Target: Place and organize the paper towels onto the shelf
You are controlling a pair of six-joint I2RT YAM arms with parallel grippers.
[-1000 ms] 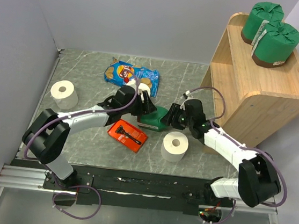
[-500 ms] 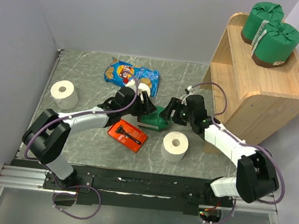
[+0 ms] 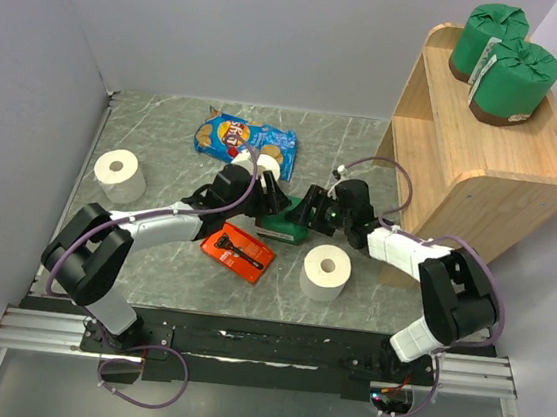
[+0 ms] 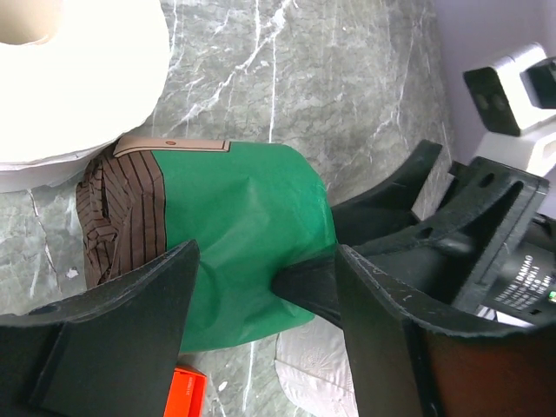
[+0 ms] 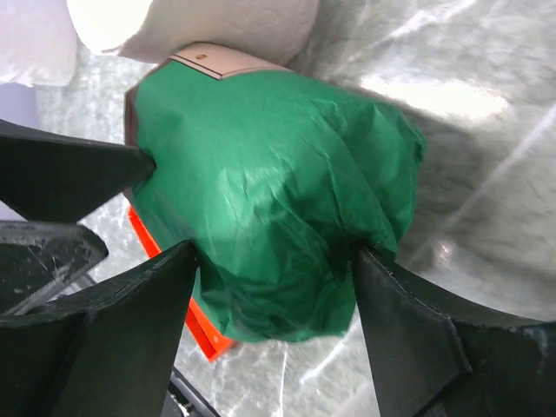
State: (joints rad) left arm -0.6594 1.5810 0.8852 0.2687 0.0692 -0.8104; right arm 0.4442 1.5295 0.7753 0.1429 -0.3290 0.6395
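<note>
Top external: three green rolls [image 3: 282, 227] [image 3: 491, 37] [image 3: 515, 79], three white [image 3: 119, 175] [image 3: 327, 272] [image 3: 266, 167]; left claw [image 3: 279, 207] gripping one, right [image 3: 309, 217] unclear.

The green roll [image 3: 283, 225] fills the left gripper [image 3: 277, 206], which is clamped on it, and the right gripper [image 3: 310, 212] straddles it with spread jaws, so I see no gap between the hands. The far white roll [image 3: 266, 167] blocks just past the left fingertips. The red tray [image 3: 238, 252] lies beside the left wrist and the near white roll [image 3: 327, 272] beside the right forearm. The shelf [image 3: 463, 179] walls the right hand's outer side.
</note>
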